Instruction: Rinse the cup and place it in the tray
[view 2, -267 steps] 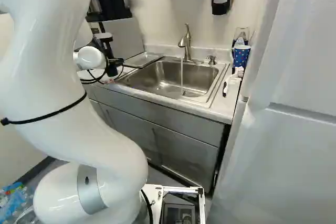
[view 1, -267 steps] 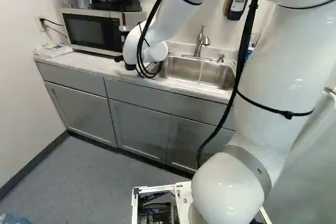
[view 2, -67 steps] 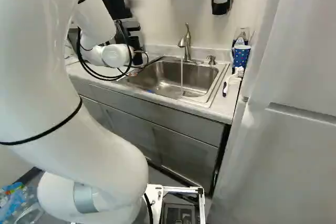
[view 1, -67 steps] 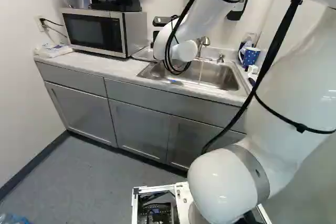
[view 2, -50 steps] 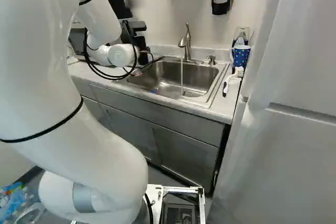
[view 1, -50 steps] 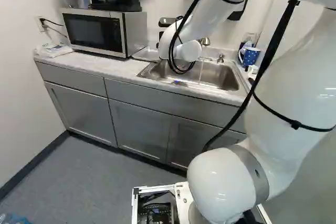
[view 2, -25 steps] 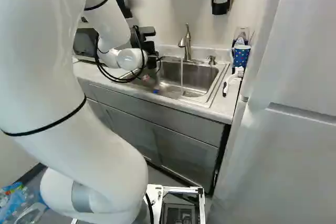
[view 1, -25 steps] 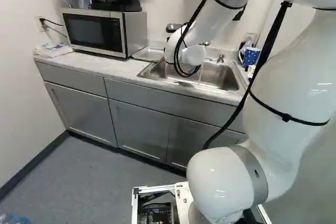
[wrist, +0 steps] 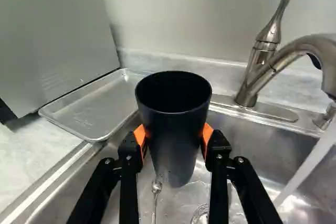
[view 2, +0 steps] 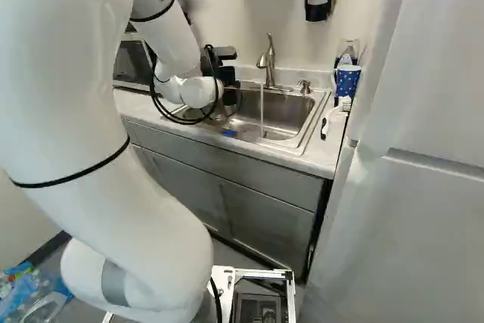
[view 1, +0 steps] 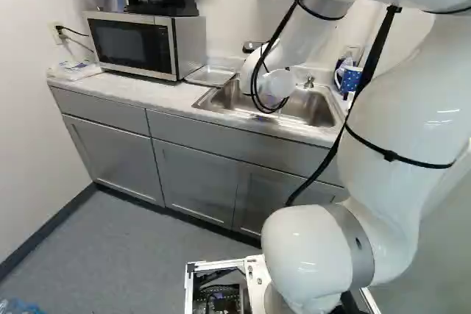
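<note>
Firmly, the claw (view 2: 230,94) grips the dark cup (wrist: 176,135), with an orange pad (wrist: 140,139) pressed to either side of its wall; the cup hangs over the sink (wrist: 236,135), roughly upright, mouth up; it is black with a faint bluish cast, smooth and plain, round at the rim and narrowing to its foot; a soft sheen lies along the rim, the inside is deep and dark, and the lower wall turns a lighter, greyish tone.

Below it, a slim metal utensil (wrist: 156,187) and the drain (wrist: 200,215) show in the basin; beside the cup, well apart from it, water (wrist: 310,163) runs from the faucet (wrist: 255,72); the shallow metal tray (wrist: 100,106) lies next to the sink; farther out, the microwave (view 1: 132,43) sits on the desk (view 1: 121,95); a blue spotted mug (view 2: 348,81) and a brush (view 2: 326,125) are at the sink's other side.
</note>
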You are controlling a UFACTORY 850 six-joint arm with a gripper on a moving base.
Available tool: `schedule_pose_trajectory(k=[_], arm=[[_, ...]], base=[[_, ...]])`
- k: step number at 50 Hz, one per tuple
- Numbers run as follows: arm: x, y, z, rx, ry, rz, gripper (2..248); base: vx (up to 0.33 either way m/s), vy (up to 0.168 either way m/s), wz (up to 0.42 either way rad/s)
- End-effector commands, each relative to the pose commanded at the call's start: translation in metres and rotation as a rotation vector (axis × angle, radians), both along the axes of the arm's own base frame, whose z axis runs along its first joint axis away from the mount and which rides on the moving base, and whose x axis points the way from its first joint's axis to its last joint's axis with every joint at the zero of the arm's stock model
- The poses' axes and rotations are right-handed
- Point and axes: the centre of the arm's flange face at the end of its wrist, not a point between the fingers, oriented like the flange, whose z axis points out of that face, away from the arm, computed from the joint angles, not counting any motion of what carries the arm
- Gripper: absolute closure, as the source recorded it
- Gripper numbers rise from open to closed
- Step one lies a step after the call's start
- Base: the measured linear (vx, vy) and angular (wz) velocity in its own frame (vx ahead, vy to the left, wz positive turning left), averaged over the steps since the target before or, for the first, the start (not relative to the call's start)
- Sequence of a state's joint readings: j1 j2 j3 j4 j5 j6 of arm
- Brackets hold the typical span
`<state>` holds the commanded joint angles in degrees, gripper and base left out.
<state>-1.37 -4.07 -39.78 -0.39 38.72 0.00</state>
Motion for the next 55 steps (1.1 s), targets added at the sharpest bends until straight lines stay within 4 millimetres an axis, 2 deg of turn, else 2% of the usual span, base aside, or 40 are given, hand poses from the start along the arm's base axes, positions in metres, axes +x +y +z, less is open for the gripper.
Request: schedule_pose_trajectory(k=[14,55], arm=[[-0.006,-0.021,-0.015,0.001,0.033,-0.044,129],[-0.038,-0.08,-0.015,0.004,0.035,-0.178,129]], base=[[0.0,0.0,0.0],[0.0,0.0,0.0]])
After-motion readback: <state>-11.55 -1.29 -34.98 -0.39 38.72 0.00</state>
